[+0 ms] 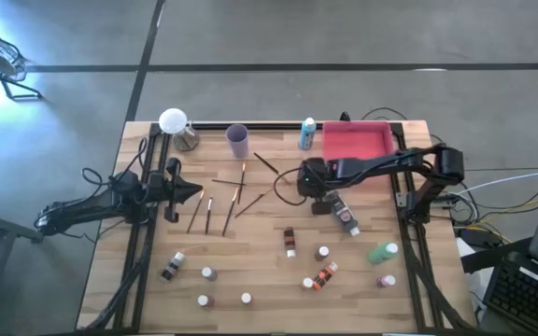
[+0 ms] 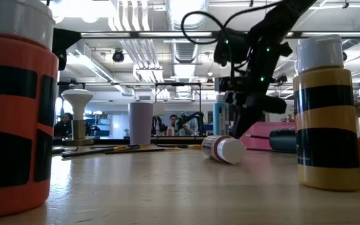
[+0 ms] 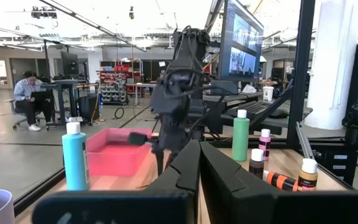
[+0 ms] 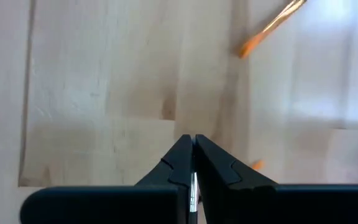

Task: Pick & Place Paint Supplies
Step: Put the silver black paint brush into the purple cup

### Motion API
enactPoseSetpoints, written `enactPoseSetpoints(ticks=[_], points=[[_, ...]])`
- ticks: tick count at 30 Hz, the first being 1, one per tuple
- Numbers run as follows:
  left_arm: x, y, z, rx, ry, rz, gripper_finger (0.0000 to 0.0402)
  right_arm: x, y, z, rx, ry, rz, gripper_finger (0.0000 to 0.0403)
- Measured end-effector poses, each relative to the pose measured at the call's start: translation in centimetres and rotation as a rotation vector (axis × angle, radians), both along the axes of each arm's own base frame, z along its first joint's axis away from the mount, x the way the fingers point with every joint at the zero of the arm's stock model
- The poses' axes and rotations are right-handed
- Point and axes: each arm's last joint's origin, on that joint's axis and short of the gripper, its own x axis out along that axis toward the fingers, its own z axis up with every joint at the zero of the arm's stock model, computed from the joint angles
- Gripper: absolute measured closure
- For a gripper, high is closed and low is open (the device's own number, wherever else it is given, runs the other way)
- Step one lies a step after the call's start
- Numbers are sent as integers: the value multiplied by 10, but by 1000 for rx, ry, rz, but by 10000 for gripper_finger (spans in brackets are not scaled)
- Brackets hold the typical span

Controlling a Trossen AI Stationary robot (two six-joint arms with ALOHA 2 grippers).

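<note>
Right gripper [image 1: 299, 179] pinched shut, empty — brushes [image 1: 234, 194] lie just beside it; about seven brushes; left gripper [image 1: 197, 194] shut.

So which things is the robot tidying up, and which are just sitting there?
For the job:
small white-capped paint bottles
thin long-handled brushes
tall blue bottle
green bottle

Just sitting there:
flat pink rectangular tray
lilac cup
white round-topped lamp
</note>
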Motion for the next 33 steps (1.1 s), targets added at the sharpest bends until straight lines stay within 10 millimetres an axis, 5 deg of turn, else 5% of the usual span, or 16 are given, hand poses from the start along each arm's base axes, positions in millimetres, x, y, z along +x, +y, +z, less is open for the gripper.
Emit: enactPoseSetpoints(ticks=[18, 33], points=[[0, 0, -2, -2, 19, 0, 388, -21, 6, 105, 82, -573, -179, 392], [-1, 0, 8, 4, -91, -2, 388, -13, 9, 133, 148, -857, -70, 394]])
